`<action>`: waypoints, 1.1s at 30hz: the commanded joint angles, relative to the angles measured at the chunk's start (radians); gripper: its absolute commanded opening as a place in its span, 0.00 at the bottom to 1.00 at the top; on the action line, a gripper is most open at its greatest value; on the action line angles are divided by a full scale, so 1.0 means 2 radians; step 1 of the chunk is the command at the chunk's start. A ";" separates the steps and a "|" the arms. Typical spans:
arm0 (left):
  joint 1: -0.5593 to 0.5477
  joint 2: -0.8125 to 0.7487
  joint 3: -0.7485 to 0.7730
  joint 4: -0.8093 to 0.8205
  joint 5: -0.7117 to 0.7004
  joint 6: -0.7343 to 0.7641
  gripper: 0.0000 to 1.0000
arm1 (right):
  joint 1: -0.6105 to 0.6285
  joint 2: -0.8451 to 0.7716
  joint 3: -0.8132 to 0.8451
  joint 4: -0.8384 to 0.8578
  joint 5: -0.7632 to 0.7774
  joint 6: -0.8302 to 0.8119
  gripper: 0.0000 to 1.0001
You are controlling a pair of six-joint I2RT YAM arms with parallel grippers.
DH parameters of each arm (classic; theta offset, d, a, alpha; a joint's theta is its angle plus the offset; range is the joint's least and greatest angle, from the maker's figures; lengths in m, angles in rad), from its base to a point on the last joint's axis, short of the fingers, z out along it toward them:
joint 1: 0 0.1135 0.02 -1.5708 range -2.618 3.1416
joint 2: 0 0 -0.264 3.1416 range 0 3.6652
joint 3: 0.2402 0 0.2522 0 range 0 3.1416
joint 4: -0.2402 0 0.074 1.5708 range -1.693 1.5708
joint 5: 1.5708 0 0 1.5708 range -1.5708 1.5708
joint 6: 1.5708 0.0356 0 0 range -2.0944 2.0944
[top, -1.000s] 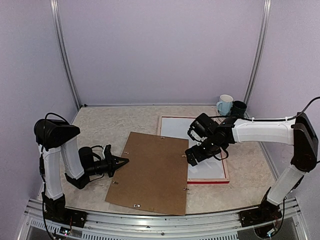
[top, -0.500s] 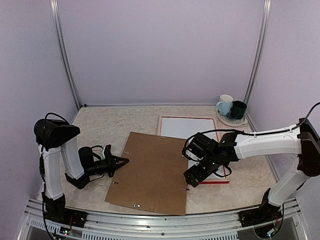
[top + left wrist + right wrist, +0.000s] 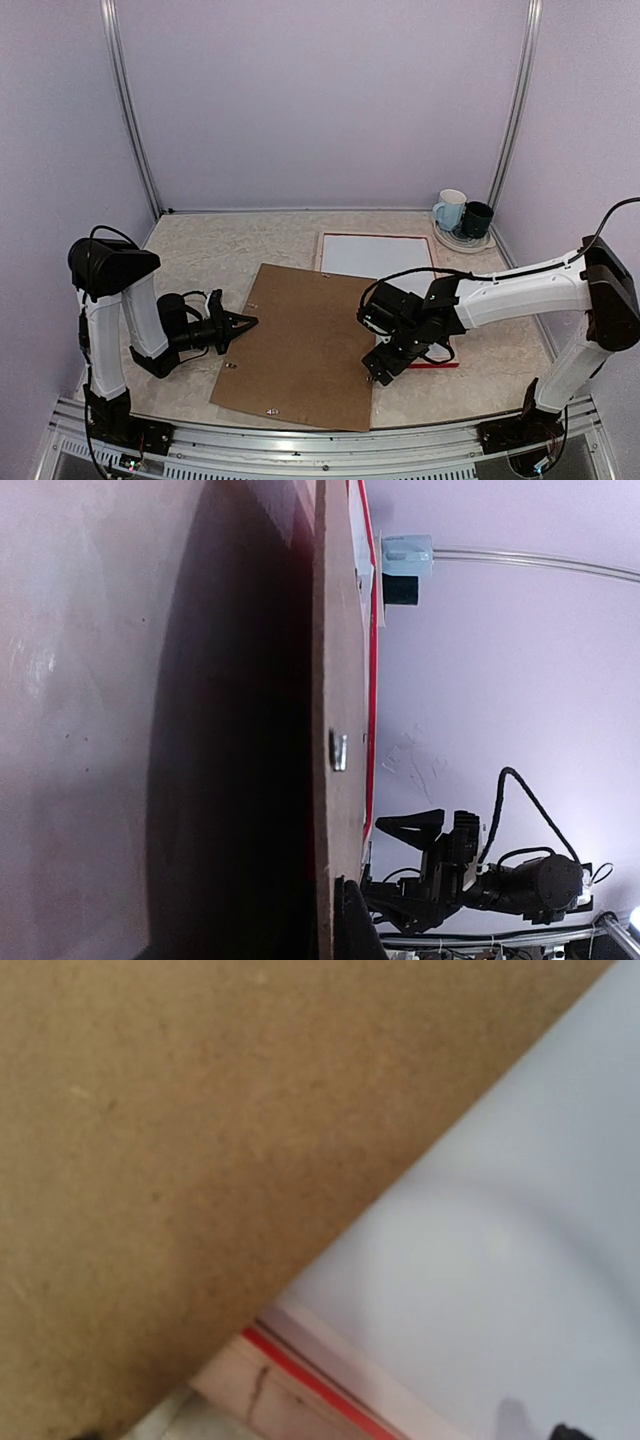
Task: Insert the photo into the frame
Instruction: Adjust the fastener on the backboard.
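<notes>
Top external view, from 9 o'clock across: the left fingers are pinched shut on the 9 o'clock edge of the brown backing board. The board is held up off the table at that edge. Its 3 o'clock side overlaps the frame, which lies flat, with a white sheet filling it. The photo's sunset face shows nowhere; I cannot tell whether it is under the board or is that sheet turned face down.

The right fingers are spread wide and low over the board's 3 o'clock edge, by the frame's 7 o'clock corner, with nothing visible in them.

The step looks like taking the board off the frame. The fingers should straddle the board's edge alone and keep off the sheet. A gentle close and a straight lift would leave the frame where it is.
</notes>
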 commanded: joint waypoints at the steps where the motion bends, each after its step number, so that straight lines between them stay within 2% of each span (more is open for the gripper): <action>1: -0.007 0.040 -0.023 0.137 0.005 0.033 0.00 | 0.018 -0.004 -0.004 0.003 -0.028 0.008 0.99; 8: -0.007 0.042 -0.023 0.137 0.003 0.032 0.00 | 0.020 -0.029 -0.010 0.015 -0.062 0.010 0.99; 16: -0.007 0.039 -0.023 0.137 0.006 0.031 0.00 | 0.019 -0.049 0.006 -0.005 -0.025 0.024 0.99; 19: -0.007 0.032 -0.021 0.137 0.006 0.031 0.00 | 0.009 -0.065 0.019 -0.003 -0.035 0.030 0.99; 23: -0.007 0.028 -0.019 0.137 0.004 0.028 0.00 | -0.037 -0.093 0.018 0.035 -0.084 0.048 0.99; 29: -0.007 0.026 -0.018 0.136 -0.002 0.028 0.00 | -0.128 -0.131 -0.045 0.161 -0.223 0.096 0.91; 33: -0.007 0.028 -0.018 0.137 -0.006 0.029 0.00 | -0.149 -0.119 -0.065 0.199 -0.252 0.120 0.90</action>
